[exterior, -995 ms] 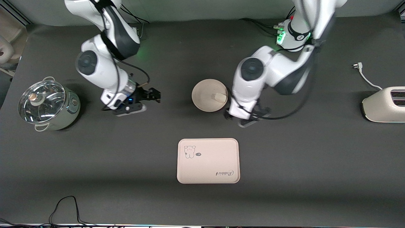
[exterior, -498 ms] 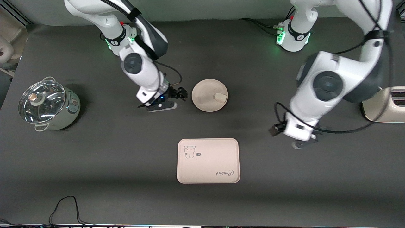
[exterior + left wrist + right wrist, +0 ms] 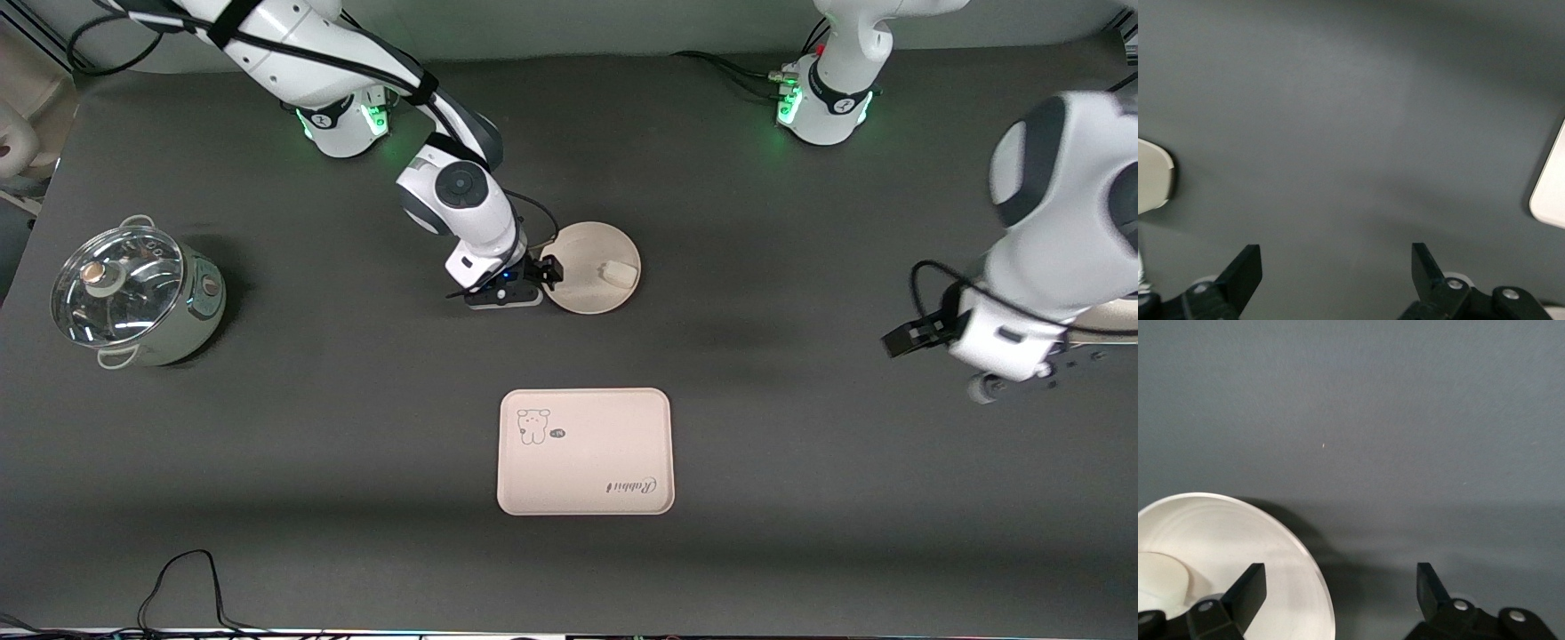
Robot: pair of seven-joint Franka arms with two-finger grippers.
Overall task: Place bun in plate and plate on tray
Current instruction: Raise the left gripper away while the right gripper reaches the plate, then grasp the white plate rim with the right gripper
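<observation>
Closest to the front camera, the cream rectangular tray (image 3: 585, 452) is lying on the dark desk. Farther off, the small off-white bun (image 3: 618, 272) is sitting in the round cream plate (image 3: 589, 280). Right hand (image 3: 544, 273), fingers spread, should pinch the rim squarely. Left hand (image 3: 916, 335) is moving away, spread.

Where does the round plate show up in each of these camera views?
Front view: the plate sits mid-table, farther from the camera than the tray, with the right gripper at its rim.
Left wrist view: a sliver of its edge shows at the bottom right corner.
Right wrist view: its rim curves along the lower corner.
Shared landmark: the bun on the plate.
</observation>
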